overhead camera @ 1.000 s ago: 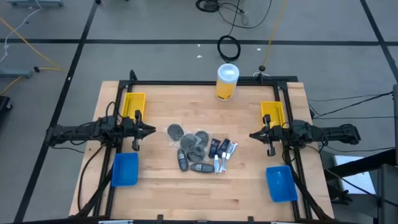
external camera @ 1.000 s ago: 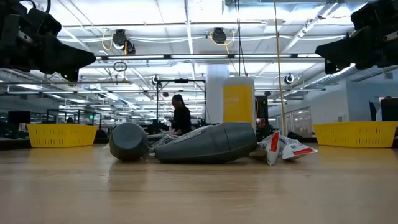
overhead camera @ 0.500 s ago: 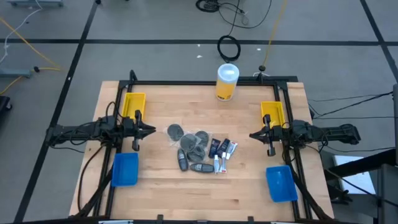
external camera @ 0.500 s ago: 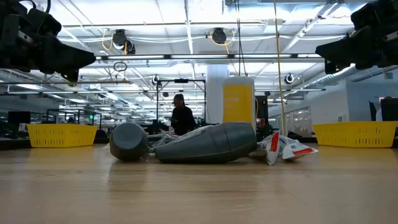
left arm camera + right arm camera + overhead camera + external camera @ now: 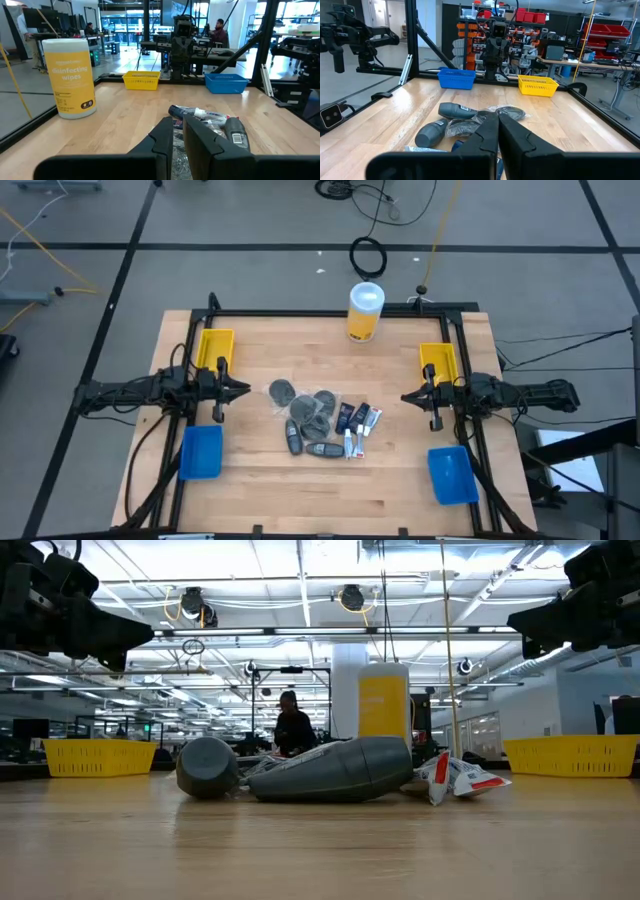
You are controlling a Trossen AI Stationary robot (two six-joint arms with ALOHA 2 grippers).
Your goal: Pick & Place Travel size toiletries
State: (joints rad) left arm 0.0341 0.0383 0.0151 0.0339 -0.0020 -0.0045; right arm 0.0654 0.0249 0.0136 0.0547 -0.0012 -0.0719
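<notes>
Pincers first: my left pincer [image 5: 240, 389] hangs over the table's left side, fingers nearly together with a thin gap and nothing between them; my right pincer [image 5: 408, 397] mirrors it on the right, fingers pressed together, also empty. Between them, at the middle of the wooden table [image 5: 400, 480], the travel size toiletries [image 5: 320, 422] lie in one loose heap: dark grey discs in clear wrap [image 5: 282, 390], dark grey oblong bottles [image 5: 293, 437], small white tubes [image 5: 349, 443] and dark blue sachets [image 5: 347, 416], several touching or overlapping. Each arm has a yellow basket [image 5: 215, 346] and a blue bin [image 5: 200, 452] at its side; a yellow disinfecting wipes canister [image 5: 364, 311] stands at the far edge. I judge nothing is picked yet. Next I'd spread one pincer and descend on an outlying piece, probably the disc nearest the left arm.
</notes>
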